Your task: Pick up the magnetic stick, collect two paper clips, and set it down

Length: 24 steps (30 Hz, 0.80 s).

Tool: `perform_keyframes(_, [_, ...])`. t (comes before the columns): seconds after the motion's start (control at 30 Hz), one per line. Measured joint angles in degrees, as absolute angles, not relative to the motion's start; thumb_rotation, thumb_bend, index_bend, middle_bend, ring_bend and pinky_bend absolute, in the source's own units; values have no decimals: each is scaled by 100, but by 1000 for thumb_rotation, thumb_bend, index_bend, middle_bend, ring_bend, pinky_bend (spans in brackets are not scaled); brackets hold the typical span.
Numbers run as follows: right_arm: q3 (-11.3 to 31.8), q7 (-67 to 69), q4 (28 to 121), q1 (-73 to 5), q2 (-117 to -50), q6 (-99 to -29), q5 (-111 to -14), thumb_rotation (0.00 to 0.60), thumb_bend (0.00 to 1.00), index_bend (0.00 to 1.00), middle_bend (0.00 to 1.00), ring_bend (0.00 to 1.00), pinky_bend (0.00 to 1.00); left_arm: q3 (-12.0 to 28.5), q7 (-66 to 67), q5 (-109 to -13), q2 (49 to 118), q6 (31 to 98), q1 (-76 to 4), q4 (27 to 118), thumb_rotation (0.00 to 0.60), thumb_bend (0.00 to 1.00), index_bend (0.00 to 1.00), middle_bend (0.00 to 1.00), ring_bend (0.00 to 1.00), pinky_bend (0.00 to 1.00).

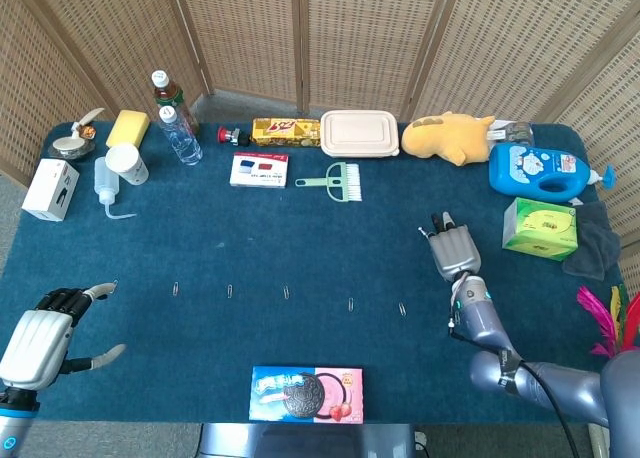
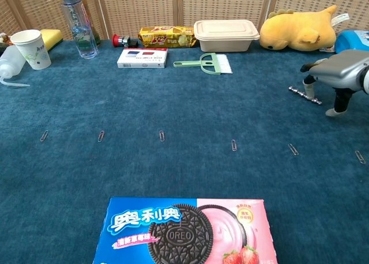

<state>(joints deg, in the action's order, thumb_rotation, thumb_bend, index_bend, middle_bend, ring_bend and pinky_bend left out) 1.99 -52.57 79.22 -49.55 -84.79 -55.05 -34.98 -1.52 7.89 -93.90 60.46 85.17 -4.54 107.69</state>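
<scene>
The magnetic stick [image 2: 305, 95] is a thin metal rod lying flat on the blue cloth at the right. My right hand [image 2: 339, 74] hovers just over its right end, one fingertip [image 2: 309, 90] down beside the stick and the thumb apart, gripping nothing. In the head view the same hand [image 1: 455, 253] points away from me. Several paper clips lie in a row across the cloth, among them one [image 2: 293, 149] nearest the right hand, one [image 2: 233, 144] mid-table and one [image 2: 360, 157] at the right edge. My left hand [image 1: 45, 333] rests open at the near left corner, holding nothing.
An Oreo box [image 2: 184, 229] sits at the near edge. Along the back stand a bottle [image 2: 76, 23], paper cup [image 2: 33, 48], red-blue box [image 2: 142, 57], green brush [image 2: 204, 62], lidded container [image 2: 226, 34] and yellow plush [image 2: 297, 29]. A green box [image 1: 540, 228] lies right of the hand.
</scene>
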Motion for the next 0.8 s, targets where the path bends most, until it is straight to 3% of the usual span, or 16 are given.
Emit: perform_keyframes(0.8, [118,-5368,8021,-4957,-8429,-5520,-3373,599,308,348,0,45,415,-172,780,-9410,6022,8563,-425,10765,442,202,220,328,297,237])
